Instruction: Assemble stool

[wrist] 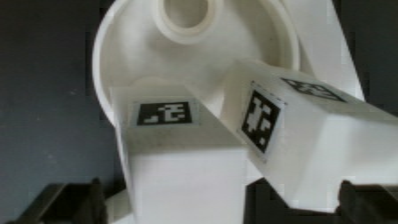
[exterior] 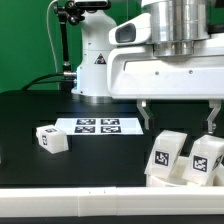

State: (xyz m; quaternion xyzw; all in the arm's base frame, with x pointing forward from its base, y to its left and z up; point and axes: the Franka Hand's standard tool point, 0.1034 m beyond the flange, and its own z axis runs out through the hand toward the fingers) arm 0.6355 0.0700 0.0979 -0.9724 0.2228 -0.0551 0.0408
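Wrist view only: a round rimmed seat (wrist: 169, 70) in smooth white plastic, with a blocky leg (wrist: 294, 125) set against it. The leg carries square markers.

Exterior view only: a loose leg (exterior: 50, 138) lies just beside the marker board (exterior: 97, 125), toward the exterior view's left. The tagged stool parts (exterior: 185, 157) sit near the board on its other side.

The end effector (exterior: 180, 118) hangs straight down over those parts, fingers wide apart, nothing clamped. The tabletop (exterior: 20, 120) is black.
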